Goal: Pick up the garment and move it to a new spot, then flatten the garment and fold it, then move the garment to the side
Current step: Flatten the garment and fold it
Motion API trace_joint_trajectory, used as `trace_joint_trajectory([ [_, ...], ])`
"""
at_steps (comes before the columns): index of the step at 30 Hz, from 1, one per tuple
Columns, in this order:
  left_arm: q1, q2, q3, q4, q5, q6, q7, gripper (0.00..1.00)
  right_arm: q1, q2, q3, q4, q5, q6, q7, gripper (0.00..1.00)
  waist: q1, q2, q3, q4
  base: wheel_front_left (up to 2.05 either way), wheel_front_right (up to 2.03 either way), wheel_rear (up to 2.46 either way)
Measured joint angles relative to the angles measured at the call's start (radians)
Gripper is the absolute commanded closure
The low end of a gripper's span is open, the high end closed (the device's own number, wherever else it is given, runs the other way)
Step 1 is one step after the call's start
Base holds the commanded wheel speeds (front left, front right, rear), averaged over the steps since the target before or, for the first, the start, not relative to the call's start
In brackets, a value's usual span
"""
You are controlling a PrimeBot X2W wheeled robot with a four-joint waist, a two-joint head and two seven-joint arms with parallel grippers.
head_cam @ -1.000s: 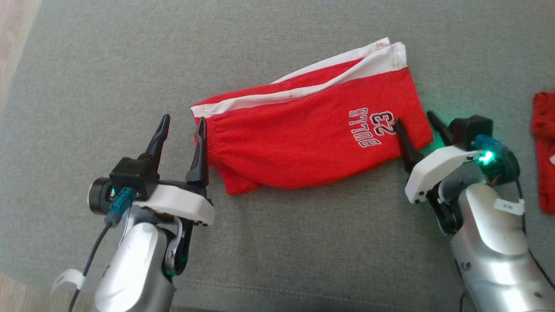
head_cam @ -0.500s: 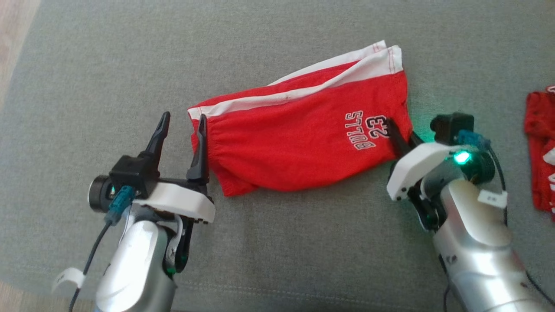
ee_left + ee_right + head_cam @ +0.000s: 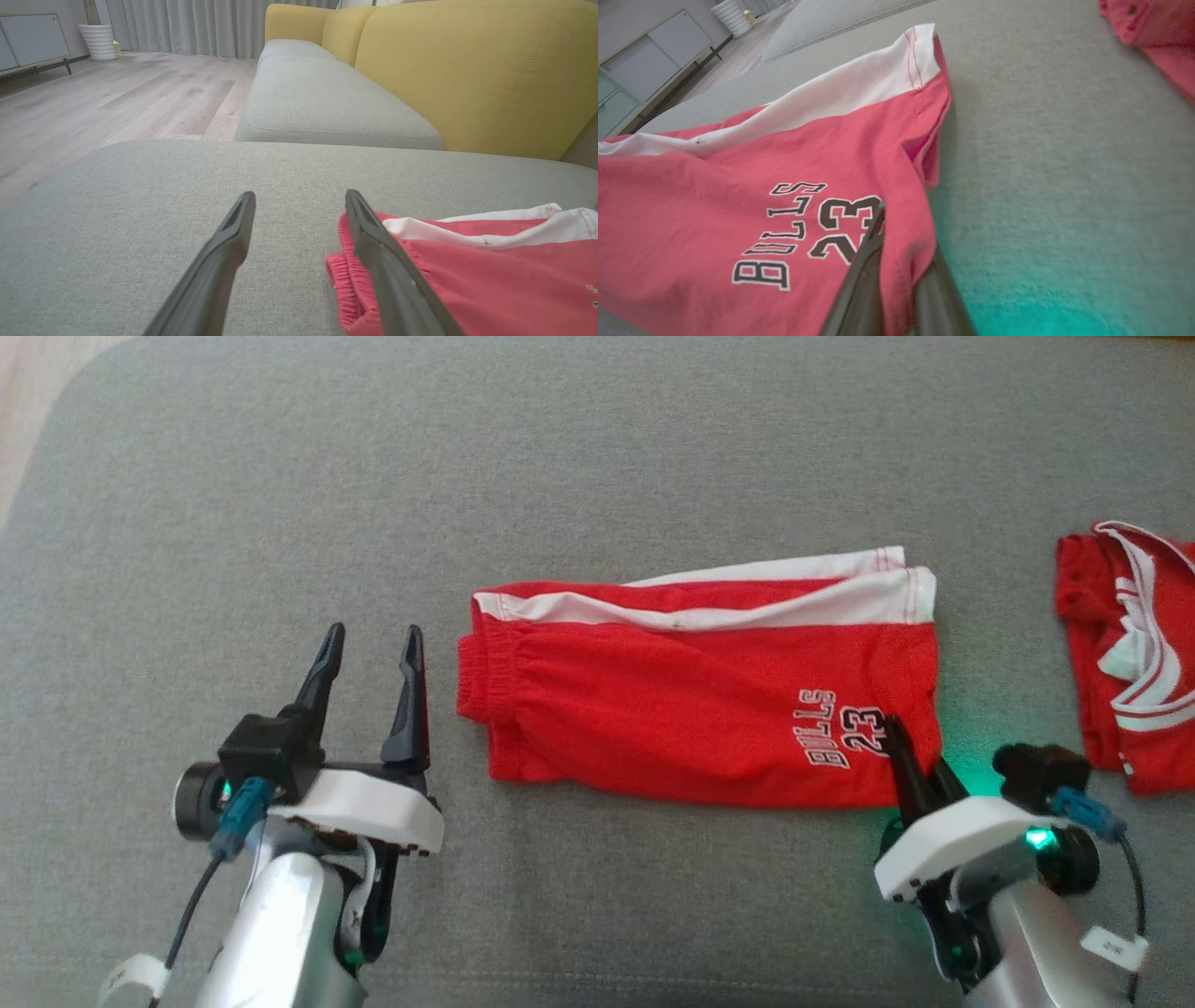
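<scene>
Head view shows my right gripper [image 3: 913, 751] pinching the near hem corner of the red shorts [image 3: 691, 709], which lie across the middle of the grey cushion [image 3: 597, 448], while my left gripper [image 3: 371, 639] stands spread just beside the waistband.

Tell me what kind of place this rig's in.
Probably a home living room: the work surface is a grey sofa cushion with a yellow backrest, beside a wood floor and long curtains.
</scene>
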Motion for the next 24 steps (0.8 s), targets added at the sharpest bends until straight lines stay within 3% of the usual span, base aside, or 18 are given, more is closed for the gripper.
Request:
trace_joint_trajectory([
  [12,0.028,0.005,0.004,0.004,-0.006,0.001,0.000,0.00,0.051,0.005,-0.012,-0.140,-0.019,0.000,0.082,1.00,0.0000,0.0000,-0.036,-0.015,0.00,0.00,0.00],
  [19,0.028,0.005,-0.017,0.012,-0.008,-0.005,0.000,0.00,-0.066,0.004,0.183,-0.249,-0.041,0.000,0.191,1.00,0.0000,0.0000,-0.060,0.007,0.00,0.00,0.00],
  [24,0.028,0.002,-0.023,0.022,-0.018,-0.005,0.000,0.00,-0.165,0.002,0.376,-0.234,0.049,0.000,0.207,1.00,0.0000,0.0000,-0.063,0.044,0.00,0.00,0.00],
])
